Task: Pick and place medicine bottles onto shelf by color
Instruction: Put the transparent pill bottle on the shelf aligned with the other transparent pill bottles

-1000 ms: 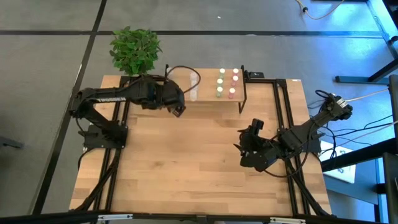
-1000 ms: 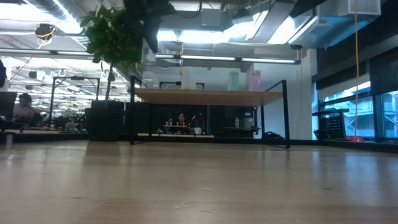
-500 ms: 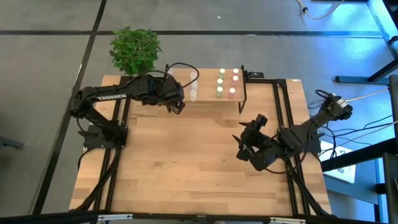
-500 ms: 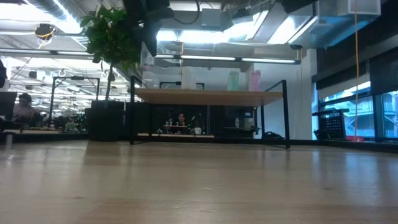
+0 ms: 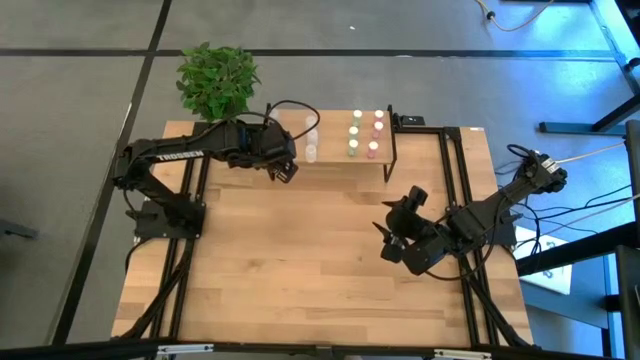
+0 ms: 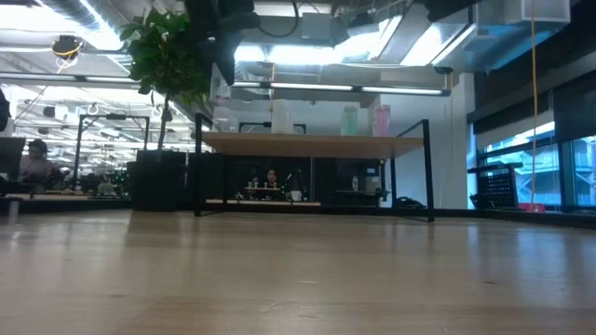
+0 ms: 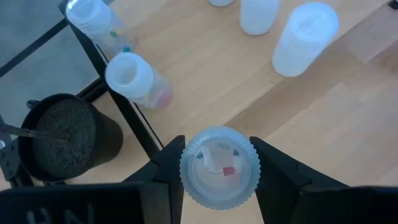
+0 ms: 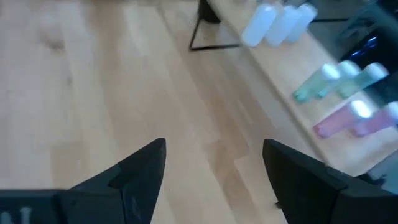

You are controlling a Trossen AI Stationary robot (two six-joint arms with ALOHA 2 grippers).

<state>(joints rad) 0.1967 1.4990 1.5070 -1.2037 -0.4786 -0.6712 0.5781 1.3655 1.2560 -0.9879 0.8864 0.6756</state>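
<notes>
The left gripper is clamped on a clear white-capped bottle, one dark finger on each side of its ribbed cap. From above, that gripper sits at the near left edge of the shelf, just beside the white bottles standing on the shelf's left part. A second ago it was already at about this spot, and it has barely shifted since.

The left wrist view shows more white bottles upright on the board ahead of the held one — and two standing upright at the shelf's black frame.

The right gripper hovers over the table's right-centre, well apart from the shelf, fingers spread wide and holding nothing. Compared with a second ago it has turned and lifted slightly; since the half-second mark it has barely moved.

On the shelf the green bottles stand in a column beside the pink bottles — unchanged throughout. A potted plant sits at the table's far left corner.
</notes>
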